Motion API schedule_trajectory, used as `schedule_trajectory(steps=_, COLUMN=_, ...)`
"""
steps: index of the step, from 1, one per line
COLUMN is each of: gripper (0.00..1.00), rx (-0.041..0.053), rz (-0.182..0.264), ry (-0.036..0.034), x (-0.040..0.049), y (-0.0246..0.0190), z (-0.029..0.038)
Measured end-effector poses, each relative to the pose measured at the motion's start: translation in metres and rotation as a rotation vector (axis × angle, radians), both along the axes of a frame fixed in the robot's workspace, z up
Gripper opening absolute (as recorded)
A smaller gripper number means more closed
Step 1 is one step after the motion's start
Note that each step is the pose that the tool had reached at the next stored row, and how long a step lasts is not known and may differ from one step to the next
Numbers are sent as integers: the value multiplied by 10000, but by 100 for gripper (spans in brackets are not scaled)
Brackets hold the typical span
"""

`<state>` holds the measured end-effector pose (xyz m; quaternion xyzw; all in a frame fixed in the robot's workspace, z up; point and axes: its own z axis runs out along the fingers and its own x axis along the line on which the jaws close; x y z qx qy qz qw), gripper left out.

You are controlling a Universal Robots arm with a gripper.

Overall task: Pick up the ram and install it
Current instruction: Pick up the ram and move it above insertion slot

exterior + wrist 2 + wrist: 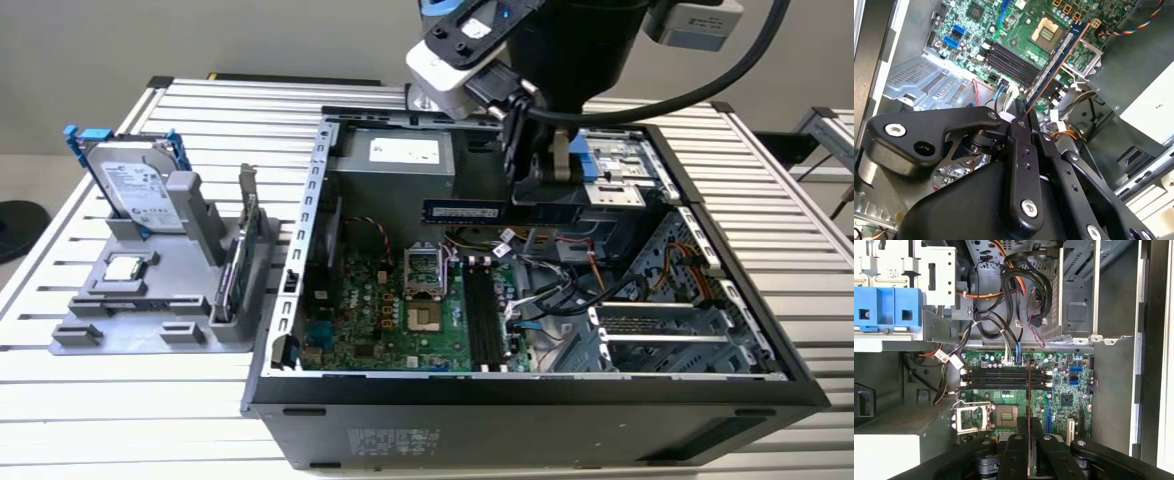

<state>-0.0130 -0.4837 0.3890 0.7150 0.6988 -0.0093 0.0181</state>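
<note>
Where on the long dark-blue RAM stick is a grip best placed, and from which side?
On the long dark-blue RAM stick, pinch the two flat faces near one short end, coming in from above over the upper long edge, as the black gripper does. The board is thin and flat, so its faces suit the fingers, and the lower long edge likely stays free for seating.

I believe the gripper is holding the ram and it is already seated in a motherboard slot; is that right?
Not quite: the gripper holds the ram, but the exterior view shows it hanging above the motherboard slots, not seated in one.
</note>
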Motion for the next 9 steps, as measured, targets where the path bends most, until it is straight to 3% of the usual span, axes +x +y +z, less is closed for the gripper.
schedule_trajectory(steps=9, gripper=0, rx=0, rz=-28, ry=0, x=63, y=0, z=0)
